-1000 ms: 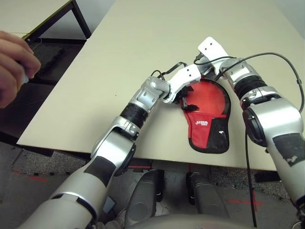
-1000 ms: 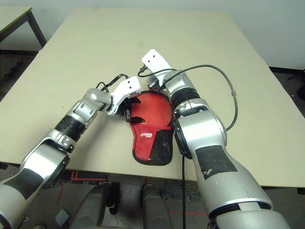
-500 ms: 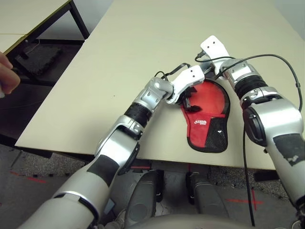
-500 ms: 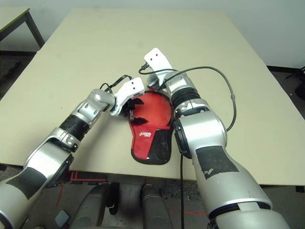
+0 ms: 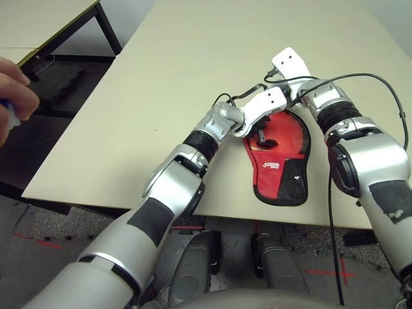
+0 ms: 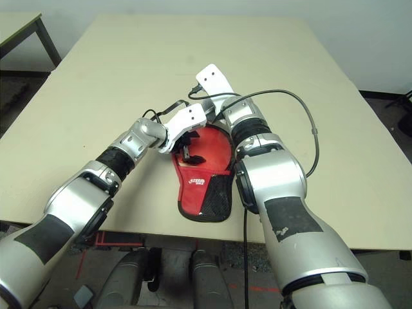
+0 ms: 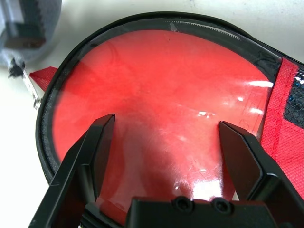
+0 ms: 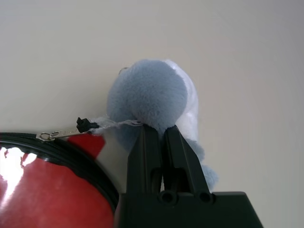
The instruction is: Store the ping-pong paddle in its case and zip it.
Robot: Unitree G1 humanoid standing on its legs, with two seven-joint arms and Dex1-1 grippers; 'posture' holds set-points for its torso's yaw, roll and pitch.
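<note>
The red case (image 5: 278, 172) lies flat near the table's front edge, mesh pocket toward me and its round end unzipped. Inside it shows the ping-pong paddle (image 7: 161, 95), glossy red face up and ringed by the black zipper edging; its handle is hidden. My left gripper (image 7: 167, 123) hovers open just over the paddle's face, one finger on each side of its middle, and it also appears in the head view (image 5: 265, 132). At the case's far rim my right gripper (image 8: 159, 129) is shut on a small bluish-white soft lump (image 8: 152, 92), tied by a thread to the zipper pull (image 8: 52, 135).
The beige table (image 5: 193, 51) stretches wide beyond the case. A person's hand (image 5: 9, 96) shows at the far left, off the table. A second table (image 5: 38, 19) stands at the back left. A black cable (image 5: 380, 80) loops off my right forearm.
My left gripper has moved right, from the case's left rim to over the paddle's face. The right gripper has held still. The person's hand has shifted at the left edge.
</note>
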